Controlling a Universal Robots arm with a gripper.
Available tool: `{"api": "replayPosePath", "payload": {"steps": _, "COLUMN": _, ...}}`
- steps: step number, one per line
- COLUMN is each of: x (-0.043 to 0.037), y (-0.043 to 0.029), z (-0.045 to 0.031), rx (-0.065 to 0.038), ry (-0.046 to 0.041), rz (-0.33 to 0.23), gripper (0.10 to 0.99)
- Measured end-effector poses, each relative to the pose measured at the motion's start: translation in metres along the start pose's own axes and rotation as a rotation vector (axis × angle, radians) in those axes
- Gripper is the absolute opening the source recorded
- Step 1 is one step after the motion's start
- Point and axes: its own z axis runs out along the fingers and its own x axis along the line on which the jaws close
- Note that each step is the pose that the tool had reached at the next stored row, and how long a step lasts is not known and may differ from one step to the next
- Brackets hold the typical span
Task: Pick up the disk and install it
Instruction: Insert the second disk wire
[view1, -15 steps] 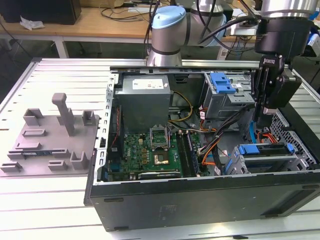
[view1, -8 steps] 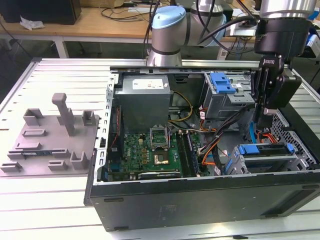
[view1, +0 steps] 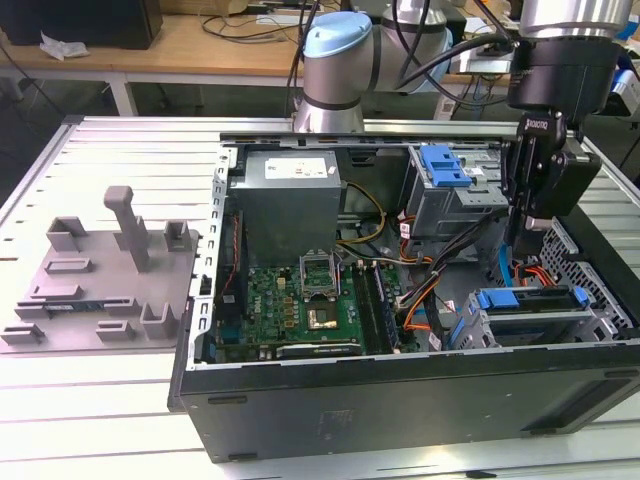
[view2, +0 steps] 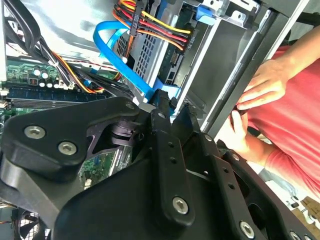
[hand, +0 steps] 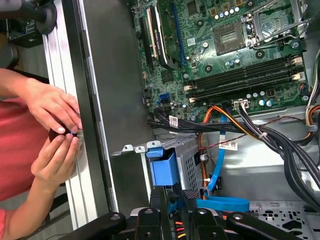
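In the exterior view we see the gripper (view1: 522, 225) down inside the open computer case (view1: 400, 400), above the disk (view1: 530, 318) sitting in its bay. In the second wrist view a person's hands (view2: 260, 90) are beyond the case edge. In the first wrist view the motherboard (hand: 235, 55) shows — we cannot tell how the gripper stands.

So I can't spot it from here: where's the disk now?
In the exterior view the disk sits in the drive cage at the case's right front corner, under the gripper.
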Motion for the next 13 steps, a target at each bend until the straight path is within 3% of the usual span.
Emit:
{"api": "replayPosePath", "payload": {"steps": 4, "x": 0.0, "y": 0.0, "z": 0.0001, "rx": 0.0, "ry": 0.0, "rz": 0.0, "gripper": 0.286}}
{"api": "replayPosePath", "payload": {"steps": 6, "x": 0.0, "y": 0.0, "z": 0.0001, "rx": 0.0, "ry": -0.0001, "rz": 0.0, "gripper": 0.161}}
{"api": "replayPosePath", "payload": {"steps": 13, "x": -0.0001, "y": 0.0, "z": 0.0002, "rx": 0.0, "ry": -0.0001, "rz": 0.0, "gripper": 0.161}}
